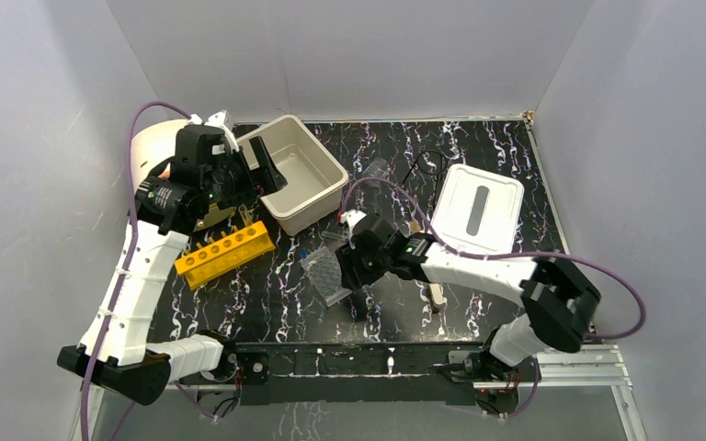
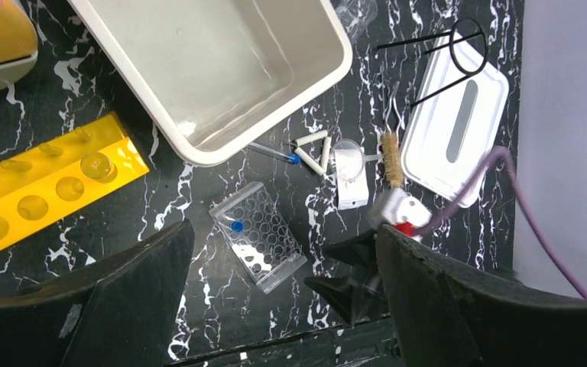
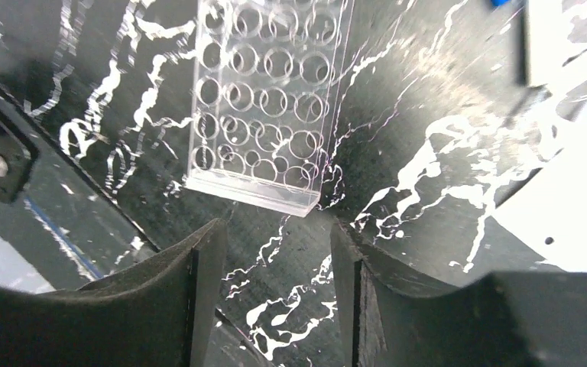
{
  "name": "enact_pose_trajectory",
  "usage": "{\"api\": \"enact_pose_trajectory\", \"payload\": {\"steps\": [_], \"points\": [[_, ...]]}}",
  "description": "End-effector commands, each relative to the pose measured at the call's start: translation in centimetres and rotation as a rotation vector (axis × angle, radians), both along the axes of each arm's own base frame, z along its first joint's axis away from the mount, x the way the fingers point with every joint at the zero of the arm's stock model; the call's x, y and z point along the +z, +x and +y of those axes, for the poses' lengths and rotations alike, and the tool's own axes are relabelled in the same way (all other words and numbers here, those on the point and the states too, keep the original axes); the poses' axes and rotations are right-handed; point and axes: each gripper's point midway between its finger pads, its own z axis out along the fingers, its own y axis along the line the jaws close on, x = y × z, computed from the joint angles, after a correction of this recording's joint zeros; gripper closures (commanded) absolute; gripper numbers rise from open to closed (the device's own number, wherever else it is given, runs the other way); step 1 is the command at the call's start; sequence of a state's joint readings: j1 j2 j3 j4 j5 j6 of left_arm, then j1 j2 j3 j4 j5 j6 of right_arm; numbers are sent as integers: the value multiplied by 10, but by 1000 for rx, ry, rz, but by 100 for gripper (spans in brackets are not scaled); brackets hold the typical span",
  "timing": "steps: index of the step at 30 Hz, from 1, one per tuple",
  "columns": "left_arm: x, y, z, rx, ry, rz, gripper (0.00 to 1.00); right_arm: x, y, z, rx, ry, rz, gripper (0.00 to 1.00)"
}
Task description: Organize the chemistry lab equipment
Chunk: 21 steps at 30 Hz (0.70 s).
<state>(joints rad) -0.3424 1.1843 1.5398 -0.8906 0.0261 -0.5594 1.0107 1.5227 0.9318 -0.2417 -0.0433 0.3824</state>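
Right gripper (image 3: 275, 237): fingers parted, nothing between them, low over the table. The clear well tray (image 3: 264, 99) lies flat just beyond the fingertips at 12 o'clock, not touched.

Left gripper (image 2: 283, 233): fingers spread wide, empty, high over the table, with the yellow six-hole tube rack (image 2: 42, 195) at its 9 o'clock.

Hazard: the right gap looks no wider than the tray's short end. Advancing may butt the fingertips against that end and skid the tray toward the beige tub (image 1: 299, 179) at 11 o'clock. Closing on slick plastic may also squeeze it out.
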Motion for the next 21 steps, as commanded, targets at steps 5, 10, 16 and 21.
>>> {"api": "enact_pose_trajectory", "payload": {"steps": [5, 10, 16, 21], "points": [[29, -2, 4, 19, -24, -69, 12, 78, 61, 0, -126, 133, -207, 33], [27, 3, 8, 106, -70, -71, 12, 80, 100, 21, -78, 157, -300, 35], [28, 11, 17, 188, -65, -85, 12, 53, 125, 36, 58, 117, -363, 47], [22, 17, 24, 231, -43, -95, 12, 36, 134, 44, 113, 94, -401, 43]]}}
